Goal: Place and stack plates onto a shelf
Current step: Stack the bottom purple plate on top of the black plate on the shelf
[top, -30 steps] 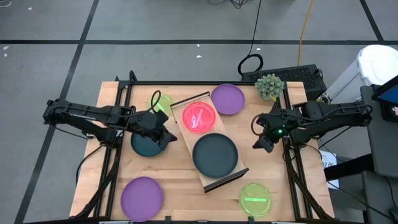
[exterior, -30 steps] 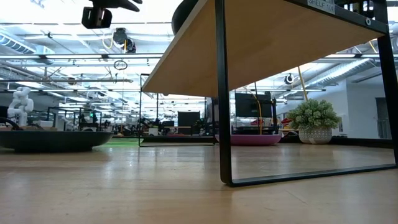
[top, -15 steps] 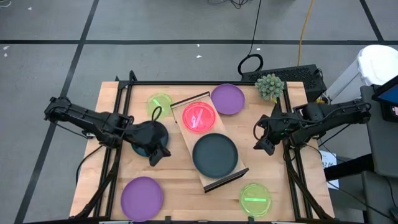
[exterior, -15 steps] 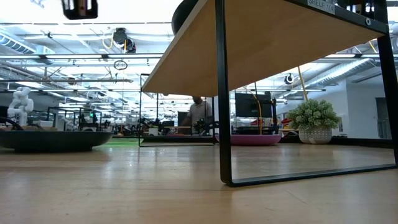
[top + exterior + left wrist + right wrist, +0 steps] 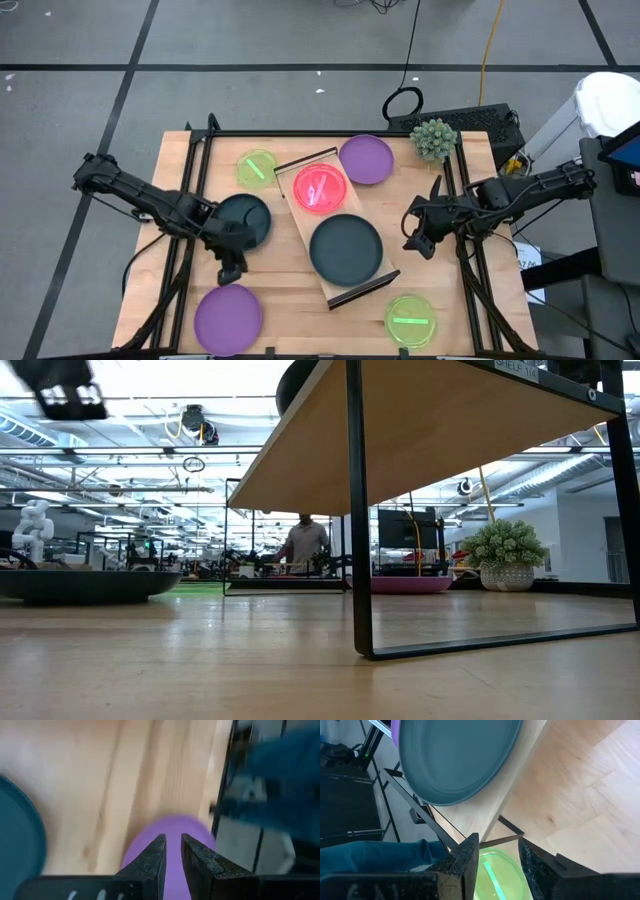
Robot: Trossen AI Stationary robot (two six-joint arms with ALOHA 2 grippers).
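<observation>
Nearest edge of the counter (image 5: 290, 300): one large purple plate (image 5: 227, 317) lies at about 7 o'clock and one small green plate (image 5: 410, 320) at about 5 o'clock, both flat on the wood and untouched.

Left hand (image 5: 229, 270): over the last second it has travelled from above the dark teal plate on the counter (image 5: 243, 217) toward 7 o'clock, and now hangs between that plate and the near purple one. The left wrist view shows its fingers (image 5: 150, 861) set narrow, a slim gap between them, nothing held, with purple directly ahead. Judgement: the teal plate has been passed over and the purple plate is the next intended pick.

Centre: the shelf (image 5: 305, 240) lies on a slant across the counter. It carries a dark teal plate (image 5: 346, 249) at its nearer end and a pink-red plate (image 5: 320, 188) at its farther end. Neither has shifted in the last second.

Right hand (image 5: 422, 238): it has eased a little toward 6 o'clock at the 3 o'clock side, clear of the shelf. Fingers (image 5: 457, 865) stand moderately apart and empty; its wrist view looks past the shelf end to the near green plate.

Far edge: a second green plate (image 5: 257, 166) at 11 o'clock and a second purple plate (image 5: 366, 158) at 1 o'clock, just beside the shelf's far rail.

Standing: two plates visibly shelved; five remain on the counter. No stacking can be confirmed.
</observation>
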